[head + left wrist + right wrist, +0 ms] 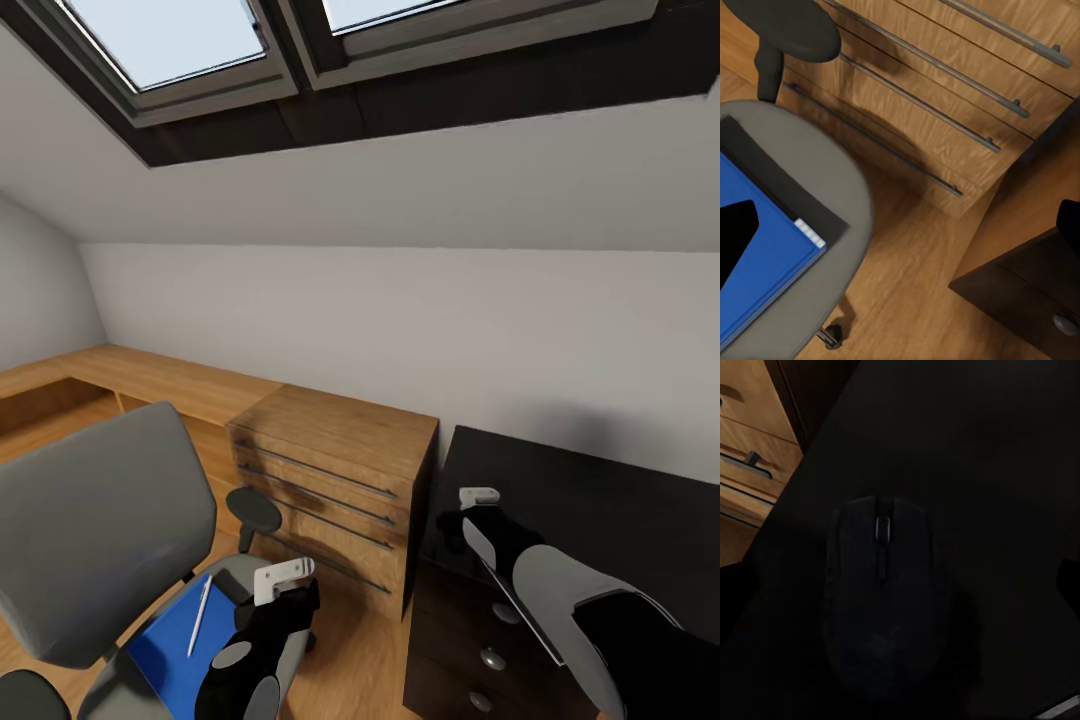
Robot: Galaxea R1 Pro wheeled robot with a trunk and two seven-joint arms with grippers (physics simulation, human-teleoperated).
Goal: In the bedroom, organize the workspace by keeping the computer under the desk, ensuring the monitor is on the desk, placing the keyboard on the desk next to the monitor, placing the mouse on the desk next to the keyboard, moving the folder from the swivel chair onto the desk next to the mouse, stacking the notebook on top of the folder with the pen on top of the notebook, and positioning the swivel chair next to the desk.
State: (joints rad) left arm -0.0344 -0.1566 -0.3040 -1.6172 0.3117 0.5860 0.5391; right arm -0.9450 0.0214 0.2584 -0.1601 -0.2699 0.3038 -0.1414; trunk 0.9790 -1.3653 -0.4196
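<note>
While the right pincer [478, 497], spread apart, hangs over the mouse [881, 600] near the surface [600, 500] edge, left pincer [283, 578] state indeterminate.

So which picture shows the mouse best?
The right wrist view. There the mouse fills the middle, seen from above, its scroll wheel plain, lying on the black desk. In the head view the right arm covers that spot, and the left wrist view looks at the swivel chair instead.
</note>
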